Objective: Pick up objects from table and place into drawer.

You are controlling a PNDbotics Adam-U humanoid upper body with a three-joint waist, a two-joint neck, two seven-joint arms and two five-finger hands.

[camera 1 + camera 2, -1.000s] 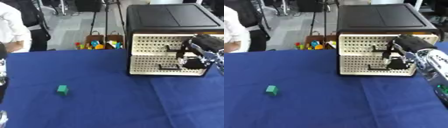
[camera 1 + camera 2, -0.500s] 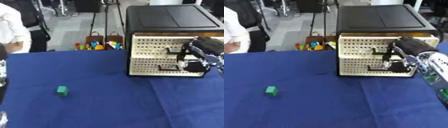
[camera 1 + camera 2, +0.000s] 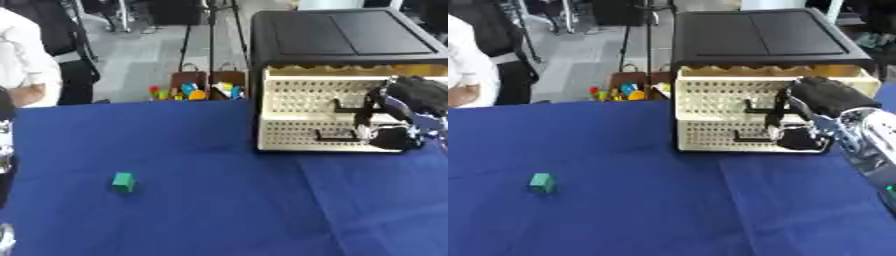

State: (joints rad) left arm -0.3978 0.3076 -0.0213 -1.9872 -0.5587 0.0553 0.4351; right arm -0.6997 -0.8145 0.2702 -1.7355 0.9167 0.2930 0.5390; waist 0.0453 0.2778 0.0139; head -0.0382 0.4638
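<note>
The right hand [image 3: 802,112] is at the front of the perforated cream drawer unit [image 3: 719,107], fingers curled on the upper drawer's black handle [image 3: 765,107]. It looks like the drawer-opening step; next, pull toward us. The small green block [image 3: 123,182] sits well apart, near-left on the blue tablecloth [image 3: 219,200].

- Looks like a robotics lab or test room, not anyone's home.
- Work table [image 3: 175,210] is covered in a plain blue cloth, kind of a demo bench setup.
- Grey hard floor [image 3: 149,60] behind it, with black stand legs [image 3: 210,30] that look like tripods.
- Open box of bright toys [image 3: 194,89] sits on the floor by the table, prop-bin style.
- A person [image 3: 26,65] sits at the far left edge, with chair-like dark shapes behind.
</note>
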